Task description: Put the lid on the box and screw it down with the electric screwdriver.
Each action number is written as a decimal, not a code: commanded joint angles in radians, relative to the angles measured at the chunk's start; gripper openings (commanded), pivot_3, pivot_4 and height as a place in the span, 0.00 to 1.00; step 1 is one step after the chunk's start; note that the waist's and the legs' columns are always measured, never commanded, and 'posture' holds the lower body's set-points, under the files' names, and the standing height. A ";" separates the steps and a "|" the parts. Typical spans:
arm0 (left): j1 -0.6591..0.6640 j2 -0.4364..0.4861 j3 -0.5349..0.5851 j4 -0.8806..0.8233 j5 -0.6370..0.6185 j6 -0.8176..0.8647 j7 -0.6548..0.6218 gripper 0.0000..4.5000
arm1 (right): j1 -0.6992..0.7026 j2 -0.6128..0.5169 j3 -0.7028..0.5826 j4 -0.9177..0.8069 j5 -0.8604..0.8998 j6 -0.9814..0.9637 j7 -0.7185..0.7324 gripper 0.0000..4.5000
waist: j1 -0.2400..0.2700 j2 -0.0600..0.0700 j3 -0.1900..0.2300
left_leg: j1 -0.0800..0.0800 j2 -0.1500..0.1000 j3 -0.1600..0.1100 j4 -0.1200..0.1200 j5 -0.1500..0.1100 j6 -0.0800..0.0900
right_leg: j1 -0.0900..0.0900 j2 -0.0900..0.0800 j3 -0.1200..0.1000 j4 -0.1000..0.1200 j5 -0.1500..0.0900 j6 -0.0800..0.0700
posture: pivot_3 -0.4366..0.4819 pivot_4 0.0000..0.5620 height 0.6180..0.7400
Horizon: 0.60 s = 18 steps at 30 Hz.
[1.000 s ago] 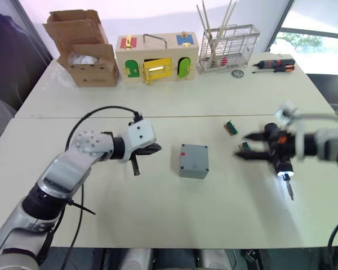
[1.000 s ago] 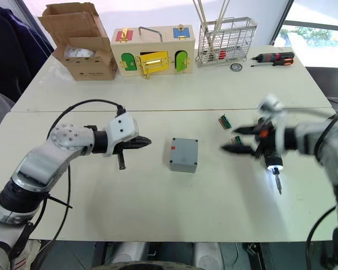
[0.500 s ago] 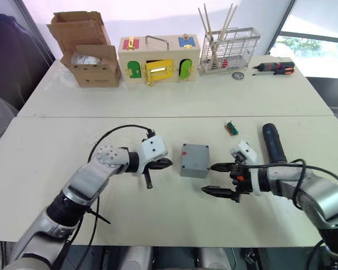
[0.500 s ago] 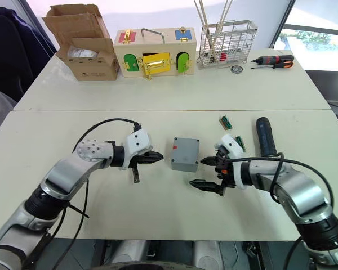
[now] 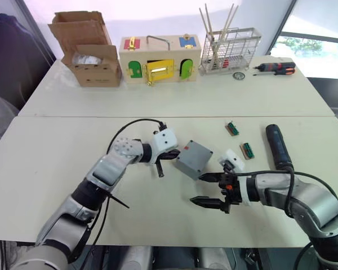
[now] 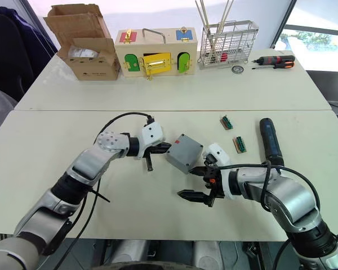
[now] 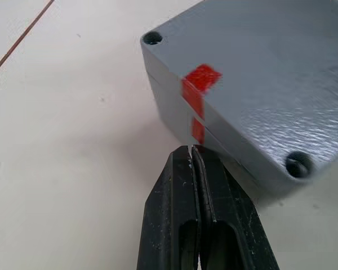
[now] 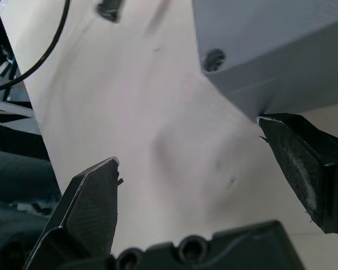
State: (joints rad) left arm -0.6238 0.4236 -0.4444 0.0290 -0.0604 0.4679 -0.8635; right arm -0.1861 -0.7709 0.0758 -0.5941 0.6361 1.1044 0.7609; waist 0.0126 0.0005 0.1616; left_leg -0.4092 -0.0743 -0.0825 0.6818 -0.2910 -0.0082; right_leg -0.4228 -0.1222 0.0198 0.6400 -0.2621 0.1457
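Fingers (image 7: pixel 192 169) pressed together at box (image 7: pixel 259 84), red mark (image 7: pixel 200 79)

The far corner of the box (image 7: pixel 253 90) was cut off by the left wrist view's edge, and whether the closed fingertips (image 7: pixel 192 160) actually touched its side at the red mark (image 7: pixel 198 93) could not be told. In the right wrist view most of the box was cropped away, and contact between its corner and the nearer finger (image 8: pixel 304 163) could not be made out. The tip and bit of the electric screwdriver (image 5: pixel 278 148) were hidden behind the right arm, and what the cardboard box (image 5: pixel 90 53) held was too small to identify.
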 commanded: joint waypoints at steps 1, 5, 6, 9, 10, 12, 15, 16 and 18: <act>0.025 0.044 0.037 -0.051 0.014 -0.006 -0.006 0.00 | -0.006 -0.066 -0.079 -0.014 -0.016 -0.032 -0.002 1.00 | -0.002 0.000 0.000 | 0.000 0.000 0.000 0.000 0.000 0.000 | 0.000 0.000 0.000 0.000 0.000 0.000 | 0.48 0.27 0.92; 0.084 0.122 0.089 -0.189 -0.038 0.086 -0.049 0.00 | -0.028 -0.120 -0.067 0.105 -0.120 -0.215 0.044 1.00 | -0.004 0.000 0.000 | 0.000 0.001 0.001 -0.001 0.000 0.000 | -0.002 0.000 0.000 0.002 0.000 0.000 | 0.48 0.27 0.92; 0.094 0.134 0.093 -0.215 -0.047 0.102 -0.057 0.00 | -0.033 -0.123 -0.062 0.125 -0.129 -0.238 0.052 1.00 | -0.003 0.000 0.000 | 0.000 0.001 0.001 -0.001 0.000 0.000 | -0.002 0.000 0.000 0.002 0.000 0.000 | 0.48 0.27 0.92; 0.137 0.174 0.095 -0.303 -0.070 0.155 -0.081 0.00 | -0.053 -0.118 -0.032 0.191 -0.182 -0.356 0.095 1.00 | 0.001 0.000 0.000 | 0.000 0.001 0.001 0.000 0.000 0.000 | -0.001 0.000 0.000 0.002 0.000 0.000 | 0.48 0.27 0.92; 0.157 0.188 0.095 -0.339 -0.079 0.172 -0.087 0.00 | -0.066 -0.116 -0.014 0.222 -0.206 -0.399 0.114 1.00 | 0.000 0.000 0.000 | 0.000 0.000 0.001 0.000 0.000 0.000 | -0.001 0.000 0.000 0.002 0.000 0.000 | 0.48 0.27 0.92; 0.207 0.196 0.086 -0.418 -0.107 0.222 -0.086 0.00 | -0.113 -0.108 0.048 0.303 -0.259 -0.496 0.176 1.00 | -0.004 0.000 0.000 | 0.000 0.000 0.001 0.000 0.000 0.000 | -0.001 0.000 0.000 0.001 0.000 0.000 | 0.48 0.27 0.92; 0.222 0.155 0.062 -0.450 -0.115 0.257 -0.051 0.00 | -0.170 -0.081 0.101 0.383 -0.294 -0.585 0.250 1.00 | -0.001 0.000 0.000 | 0.000 0.001 0.001 0.000 0.000 0.000 | -0.001 0.000 0.000 0.002 0.000 0.000 | 0.48 0.27 0.92; 0.217 0.136 0.056 -0.443 -0.114 0.261 -0.038 0.00 | -0.182 -0.074 0.110 0.397 -0.300 -0.604 0.268 1.00 | 0.001 0.000 0.000 | 0.000 0.001 0.001 0.000 0.000 0.000 | -0.001 0.000 0.000 0.002 0.000 0.000 | 0.48 0.27 0.92; 0.202 0.090 0.041 -0.412 -0.104 0.258 -0.011 0.00 | -0.201 -0.050 0.120 0.429 -0.308 -0.657 0.300 1.00 | 0.001 0.000 0.000 | 0.000 0.001 0.001 0.000 0.000 0.000 | -0.001 0.000 0.000 0.003 0.000 0.000 | 0.48 0.27 0.92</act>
State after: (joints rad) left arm -0.4030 0.5283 -0.3970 -0.3761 -0.1648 0.7320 -0.8939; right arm -0.3691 -0.8243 0.2026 -0.1709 0.3342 0.4944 1.0342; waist 0.0136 0.0003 0.1616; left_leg -0.4090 -0.0737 -0.0817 0.6820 -0.2908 -0.0084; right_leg -0.4239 -0.1221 0.0198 0.6425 -0.2621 0.1457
